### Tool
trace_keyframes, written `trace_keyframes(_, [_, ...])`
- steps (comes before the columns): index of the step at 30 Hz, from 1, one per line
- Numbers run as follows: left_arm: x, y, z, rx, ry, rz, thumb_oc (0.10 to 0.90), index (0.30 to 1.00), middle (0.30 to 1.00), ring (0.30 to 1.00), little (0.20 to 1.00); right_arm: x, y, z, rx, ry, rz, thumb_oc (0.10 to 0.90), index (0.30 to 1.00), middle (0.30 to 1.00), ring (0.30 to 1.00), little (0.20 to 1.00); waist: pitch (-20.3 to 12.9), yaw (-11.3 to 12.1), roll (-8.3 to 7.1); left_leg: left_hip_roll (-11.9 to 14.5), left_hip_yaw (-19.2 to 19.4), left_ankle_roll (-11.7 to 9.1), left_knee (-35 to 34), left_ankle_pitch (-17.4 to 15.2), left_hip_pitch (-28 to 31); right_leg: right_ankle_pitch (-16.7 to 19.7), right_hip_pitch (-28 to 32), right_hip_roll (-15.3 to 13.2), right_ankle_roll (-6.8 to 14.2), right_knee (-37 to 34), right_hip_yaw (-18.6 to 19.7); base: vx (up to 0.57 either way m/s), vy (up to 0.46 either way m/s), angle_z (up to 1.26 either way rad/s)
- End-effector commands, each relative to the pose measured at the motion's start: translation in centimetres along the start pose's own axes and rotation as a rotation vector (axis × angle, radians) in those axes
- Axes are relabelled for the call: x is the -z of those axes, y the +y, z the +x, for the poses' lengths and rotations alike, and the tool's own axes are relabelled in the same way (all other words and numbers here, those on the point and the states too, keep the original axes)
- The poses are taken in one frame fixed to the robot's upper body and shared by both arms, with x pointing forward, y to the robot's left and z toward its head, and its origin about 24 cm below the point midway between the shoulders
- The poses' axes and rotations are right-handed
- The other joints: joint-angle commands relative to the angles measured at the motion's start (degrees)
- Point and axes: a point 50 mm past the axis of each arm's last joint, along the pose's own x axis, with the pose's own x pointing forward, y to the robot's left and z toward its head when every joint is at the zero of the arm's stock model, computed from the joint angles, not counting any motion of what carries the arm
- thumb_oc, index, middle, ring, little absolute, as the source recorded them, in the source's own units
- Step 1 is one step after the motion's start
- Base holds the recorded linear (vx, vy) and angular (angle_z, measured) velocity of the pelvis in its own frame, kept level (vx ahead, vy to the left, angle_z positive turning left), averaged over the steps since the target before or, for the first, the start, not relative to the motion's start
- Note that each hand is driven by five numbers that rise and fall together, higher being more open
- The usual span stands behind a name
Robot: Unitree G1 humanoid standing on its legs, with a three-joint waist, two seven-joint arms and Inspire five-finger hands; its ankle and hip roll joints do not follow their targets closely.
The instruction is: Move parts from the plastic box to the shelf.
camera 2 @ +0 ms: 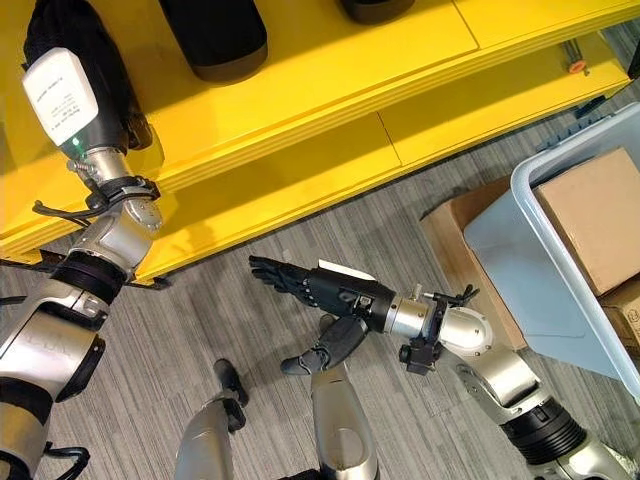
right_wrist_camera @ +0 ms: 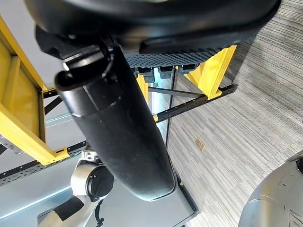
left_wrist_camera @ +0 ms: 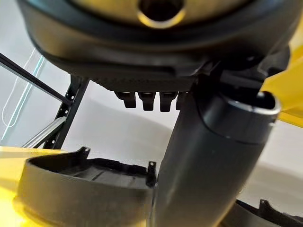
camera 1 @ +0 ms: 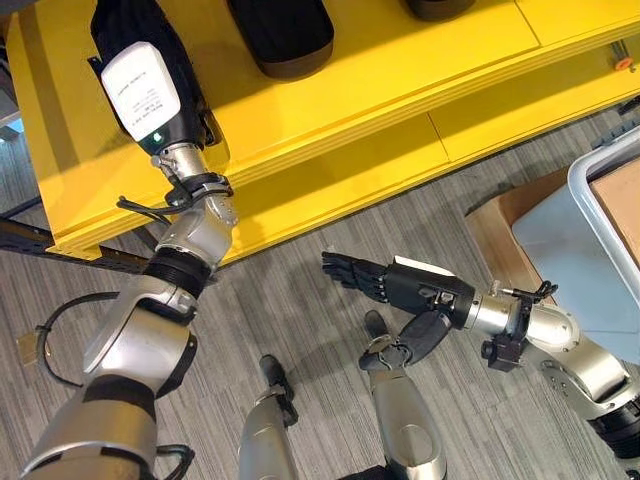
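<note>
Two dark moulded plastic parts with rounded ends [camera 1: 283, 35] lie flat on the glossy yellow shelf [camera 1: 400, 60], side by side near its back, and a third shows just beside the left robot hand [camera 1: 150, 75]. That robot hand reaches up over the shelf board, its back covered by a white rectangular plate; its own wrist view shows short-looking, outstretched fingers [left_wrist_camera: 144, 99] past a smooth black thumb, with a ribbed black tray-like part [left_wrist_camera: 85, 187] resting on the yellow surface below, but I cannot tell whether it grips anything. The right robot hand [camera 2: 300, 282] hangs low over the floor with fingers straight and relaxed, holding nothing. A pale grey plastic box [camera 2: 560, 270] stands at the right, brown cardboard cartons [camera 2: 600, 215] inside it. The floor is grey striped carpet [camera 1: 300, 320]
</note>
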Motion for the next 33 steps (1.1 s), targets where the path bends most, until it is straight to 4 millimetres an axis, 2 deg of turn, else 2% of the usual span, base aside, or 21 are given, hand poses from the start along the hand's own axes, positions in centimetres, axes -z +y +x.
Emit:
trace_keyframes(1, [0.8,4.7,2.6,-0.258,-0.137,0.023,0.900,1.000,1.000,1.000,1.000,-3.3,1.3,0.9,-0.051,-0.258,-0.035,0.900,1.000,1.000,1.000,1.000,-3.55,0.13,-1.48,-2.34,2.08,6.42,1.87,-5.79,0.57,-6.58,2.79,4.28,-8.73,1.23,-7.39,0.00,0.000,0.00])
trace_keyframes(12, [1.7,6.1,2.5,-0.392,-0.127,0.009,0.900,1.000,1.000,1.000,1.000,-3.3,1.5,0.8,-0.031,-0.267,-0.031,0.900,1.000,1.000,1.000,1.000,-3.93,1.29,-1.24,-2.61,1.28,6.31,1.45,-5.60,0.74,-6.74,3.50,4.01,-8.75,0.79,-8.03,-0.01,-0.011,0.03])
trace_keyframes(15, [1.1,7.1,2.3,-0.502,-0.198,-0.033,0.900,1.000,1.000,1.000,1.000,-3.2,1.5,0.6,-0.023,-0.273,-0.026,0.900,1.000,1.000,1.000,1.000,-4.09,1.65,-1.29,-2.68,1.01,6.29,1.40,-5.68,0.92,-6.87,3.78,3.90,-8.82,0.78,-8.22,-0.01,-0.025,0.01])
trace_keyframes(16, [0.4,7.8,2.0,-0.548,-0.269,-0.080,0.900,1.000,1.000,1.000,1.000,-3.0,1.7,0.5,-0.014,-0.277,-0.021,0.900,1.000,1.000,1.000,1.000,-4.35,2.05,-1.27,-2.75,0.79,6.33,1.13,-5.75,1.13,-6.93,4.16,3.84,-8.82,0.49,-8.48,0.00,-0.057,0.04])
trace_keyframes(18, [-0.6,8.0,1.5,-0.539,-0.339,-0.139,0.900,1.000,1.000,1.000,1.000,-2.8,1.8,0.4,0.001,-0.284,-0.018,0.900,1.000,1.000,1.000,1.000,-4.58,2.68,-1.20,-2.75,0.41,6.31,0.79,-5.53,0.99,-6.74,4.16,3.98,-8.84,0.20,-8.71,-0.02,-0.079,0.11])
trace_keyframes(21, [-2.7,8.1,-0.5,-0.458,-0.480,-0.222,0.900,1.000,1.000,1.000,1.000,-2.7,1.8,0.1,0.037,-0.296,-0.014,0.900,1.000,1.000,1.000,1.000,-4.56,3.87,-1.18,-2.98,-0.55,6.27,0.81,-5.50,0.78,-6.76,4.59,3.98,-8.95,-0.12,-9.42,-0.02,-0.090,0.14])
trace_keyframes(23, [-4.1,8.6,-2.7,-0.404,-0.588,-0.306,0.900,1.000,1.000,1.000,1.000,-2.5,1.9,-0.2,0.071,-0.305,-0.006,0.900,1.000,1.000,1.000,1.000,-4.45,5.11,-1.08,-3.25,-1.48,6.31,1.22,-5.55,0.57,-6.88,5.22,3.84,-9.07,-0.28,-10.11,-0.02,-0.100,0.15])
trace_keyframes(27, [-5.1,9.1,-5.8,-0.289,-0.711,-0.396,0.900,1.000,1.000,1.000,1.000,-2.3,2.2,-0.7,0.114,-0.314,0.004,0.900,1.000,1.000,1.000,1.000,-4.52,6.29,-0.93,-3.59,-2.54,6.42,0.79,-5.40,0.88,-6.60,6.41,3.74,-8.91,-1.35,-11.01,-0.02,-0.090,0.09])
trace_keyframes(28, [-5.7,9.5,-7.9,-0.209,-0.795,-0.456,0.900,1.000,1.000,1.000,1.000,-2.2,2.4,-1.1,0.142,-0.320,0.004,0.900,1.000,1.000,1.000,1.000,-4.59,7.14,-0.80,-3.80,-3.16,6.49,0.22,-5.24,1.30,-6.43,7.35,3.54,-8.80,-2.26,-11.65,-0.03,-0.075,0.04])
trace_keyframes(32, [-5.8,9.8,-10.1,-0.115,-0.855,-0.516,0.900,1.000,1.000,1.000,1.000,-1.9,2.6,-1.6,0.171,-0.323,0.011,0.900,1.000,1.000,1.000,1.000,-5.16,7.92,-0.55,-3.90,-3.71,6.48,-0.77,-4.99,2.18,-6.17,8.88,3.27,-8.62,-3.66,-12.42,0.00,-0.052,0.10])
trace_keyframes(33, [-5.2,9.8,-11.5,-0.020,-0.862,-0.554,0.900,1.000,1.000,1.000,1.000,-1.6,2.8,-2.1,0.195,-0.320,0.013,0.900,1.000,1.000,1.000,1.000,-5.72,8.55,-0.43,-3.94,-3.97,6.53,-1.37,-4.85,2.92,-5.95,10.19,2.91,-8.38,-4.74,-13.09,0.02,-0.053,0.20])
